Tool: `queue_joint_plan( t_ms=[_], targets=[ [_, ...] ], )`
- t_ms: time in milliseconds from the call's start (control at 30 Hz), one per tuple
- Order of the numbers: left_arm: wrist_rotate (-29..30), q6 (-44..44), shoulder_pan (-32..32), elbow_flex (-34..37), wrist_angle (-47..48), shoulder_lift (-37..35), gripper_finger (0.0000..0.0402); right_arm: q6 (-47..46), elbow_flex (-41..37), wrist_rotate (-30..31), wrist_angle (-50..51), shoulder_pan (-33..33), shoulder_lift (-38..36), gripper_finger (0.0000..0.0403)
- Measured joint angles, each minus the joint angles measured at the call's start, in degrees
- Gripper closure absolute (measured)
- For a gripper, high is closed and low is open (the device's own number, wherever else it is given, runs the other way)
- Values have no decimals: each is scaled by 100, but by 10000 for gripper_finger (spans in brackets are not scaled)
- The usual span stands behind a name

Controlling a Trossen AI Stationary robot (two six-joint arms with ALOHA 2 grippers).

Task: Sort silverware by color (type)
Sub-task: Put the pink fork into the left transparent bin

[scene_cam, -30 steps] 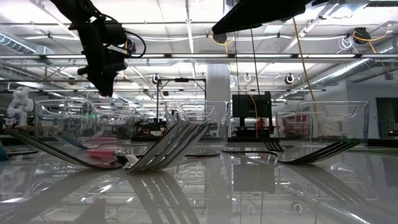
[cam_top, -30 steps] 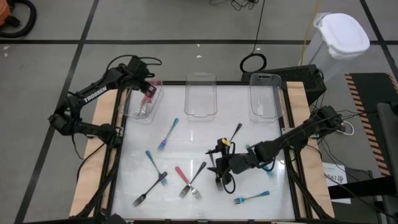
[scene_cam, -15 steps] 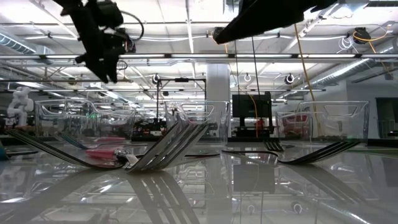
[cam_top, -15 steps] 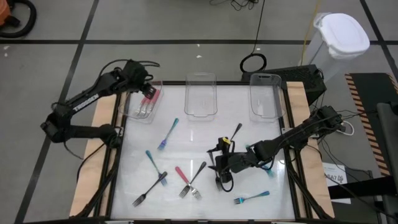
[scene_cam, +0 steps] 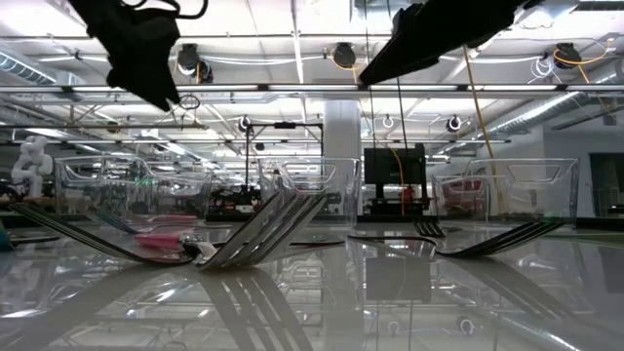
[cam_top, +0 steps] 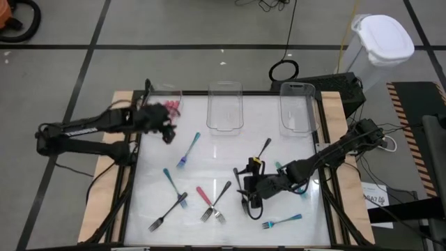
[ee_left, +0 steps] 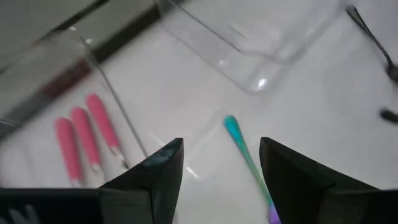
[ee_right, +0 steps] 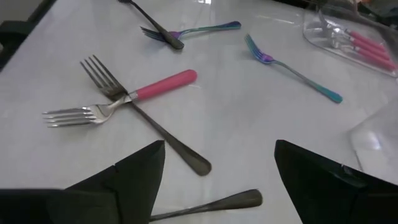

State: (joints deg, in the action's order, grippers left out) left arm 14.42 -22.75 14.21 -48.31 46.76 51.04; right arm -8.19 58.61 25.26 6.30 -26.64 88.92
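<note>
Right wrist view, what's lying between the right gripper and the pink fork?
In the right wrist view, a dark fork crossing the pink fork, its handle pointing toward the right gripper; another dark handle lies nearer.

— What sort of place is this?
— A robotics lab. Rows of ceiling lights run over open floor, cables hang down, a small white humanoid robot stands far back, and hazard tape marks the grey floor.

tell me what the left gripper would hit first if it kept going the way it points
Probably the teal-handled fork: it lies on the table right ahead between the open fingers of the left gripper, though depth is hard to judge.
</note>
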Motion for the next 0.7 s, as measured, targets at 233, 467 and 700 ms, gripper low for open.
queue_joint_plan(
  t_ms=[233,467,700],
  targets=[
    [994,-1255,-1660,786,-506,21,192,-315,0,-1,-160,-87,171,103],
    [1859,-1839,-3035,861,-1286,401,192,-283,0,-302,-664,-122,755,103],
    [2227,-1897,-3998,856,-2463,1185,192,-303,0,-910,-1445,-124,1238,103]
  ],
)
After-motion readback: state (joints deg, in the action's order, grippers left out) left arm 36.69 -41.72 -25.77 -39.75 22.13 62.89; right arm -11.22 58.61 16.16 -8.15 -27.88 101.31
